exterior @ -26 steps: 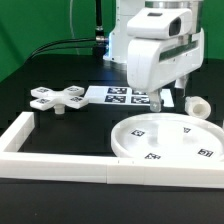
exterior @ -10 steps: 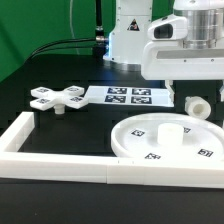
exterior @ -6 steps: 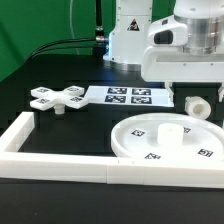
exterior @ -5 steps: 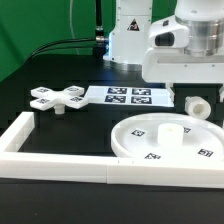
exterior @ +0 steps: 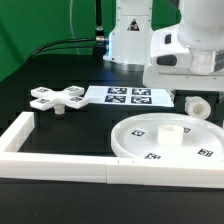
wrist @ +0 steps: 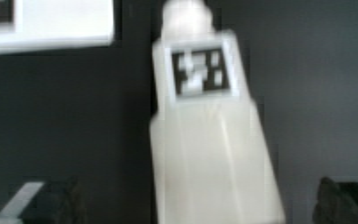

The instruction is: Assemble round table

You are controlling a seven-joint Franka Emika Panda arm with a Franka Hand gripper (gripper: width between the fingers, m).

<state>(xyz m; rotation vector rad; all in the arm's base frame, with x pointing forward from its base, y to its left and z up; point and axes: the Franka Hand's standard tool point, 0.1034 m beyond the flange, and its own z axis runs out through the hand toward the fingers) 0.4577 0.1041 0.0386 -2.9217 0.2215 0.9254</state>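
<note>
The large rimmed round disc [exterior: 150,140] lies at the front right of the exterior view, tags on its face and a raised hub in the middle. The short cylinder leg [exterior: 197,104] lies on its side just behind the disc. The cross-shaped piece [exterior: 58,97] lies at the left. My gripper [exterior: 190,93] hangs over the leg, its fingertips mostly hidden in this view. In the wrist view the leg [wrist: 202,120] lies lengthwise between my two dark fingers [wrist: 34,200], which stand wide apart and clear of it; the gripper [wrist: 190,203] is open.
The marker board [exterior: 128,95] lies behind the disc, and a corner of it shows in the wrist view [wrist: 51,25]. The long white square-bar frame [exterior: 60,160] runs along the front and left edges. Black cables hang at the back.
The arm has moved from above the disc's far edge toward the exterior view's right and now stands over the leg. The parts have not moved.
</note>
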